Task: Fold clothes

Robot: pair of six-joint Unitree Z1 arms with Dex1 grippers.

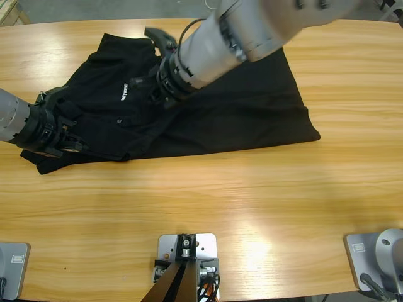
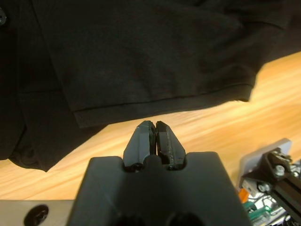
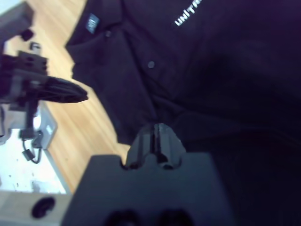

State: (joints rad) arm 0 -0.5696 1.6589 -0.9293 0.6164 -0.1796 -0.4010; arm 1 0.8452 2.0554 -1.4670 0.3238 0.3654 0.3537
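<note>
with the left gripper (image 2: 155, 128) and right gripper (image 3: 157, 132) both pinched together empty, the soft black knit polo shirt (image 1: 208, 113) could drag and bunch.

The left gripper (image 2: 154, 126) has its jaws pressed together, empty. The right gripper (image 3: 156, 129) looks pinched together too, though dimly seen. One arm enters from the table's (image 1: 264, 207) left edge, another from its far edge.

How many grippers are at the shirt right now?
2: left gripper at a hem edge, over bare table; right gripper in the air above the shirt front near the buttons. None seems hidden.
</note>
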